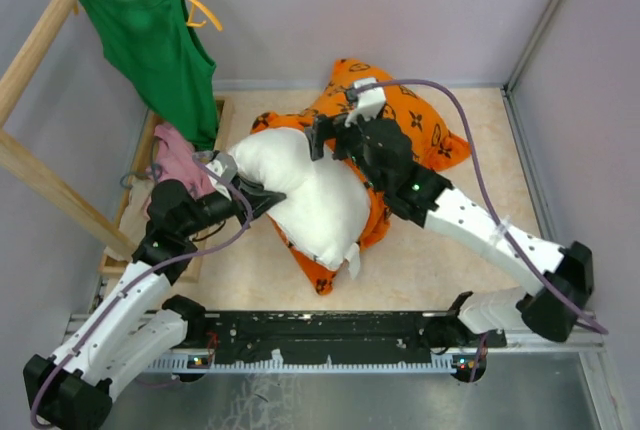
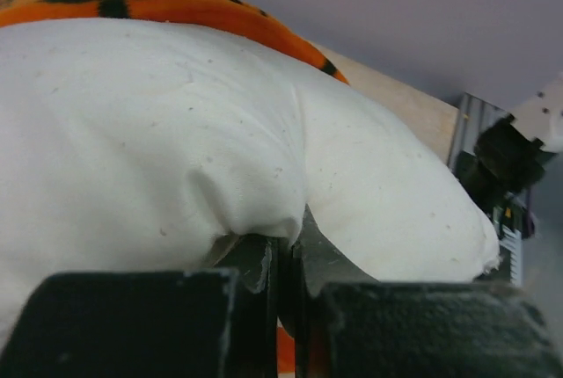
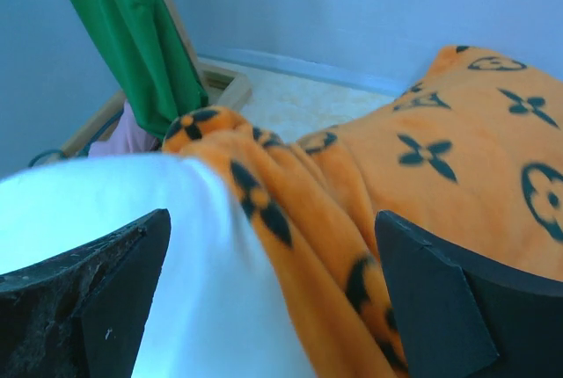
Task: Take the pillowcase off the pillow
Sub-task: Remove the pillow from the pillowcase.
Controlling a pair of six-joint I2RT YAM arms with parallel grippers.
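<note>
top external: pillow [image 1: 310,195] partly out of pillowcase [image 1: 425,130].

The pillowcase [image 3: 440,167] is a fuzzy, fleecy orange cloth with a soft, matt nap. The pillow [image 2: 176,132] is plain white woven cloth, matt and smooth, flecked with tiny specks. The tank top [image 1: 160,50] is thin, smooth green knit, and it hangs from a glossy yellow plastic hanger [image 1: 205,15]. The rack beam [image 1: 45,35] is bare, pale wood. The pink cloth [image 1: 178,155] looks soft and dull. On the right gripper [image 3: 271,220], the fingers [image 3: 106,290] are matt black plastic, scuffed grey. The arm shells [image 1: 480,225] are smooth white plastic. The tabletop [image 1: 250,270] is matt and pale. The front plate [image 1: 350,400] is brushed metal.
</note>
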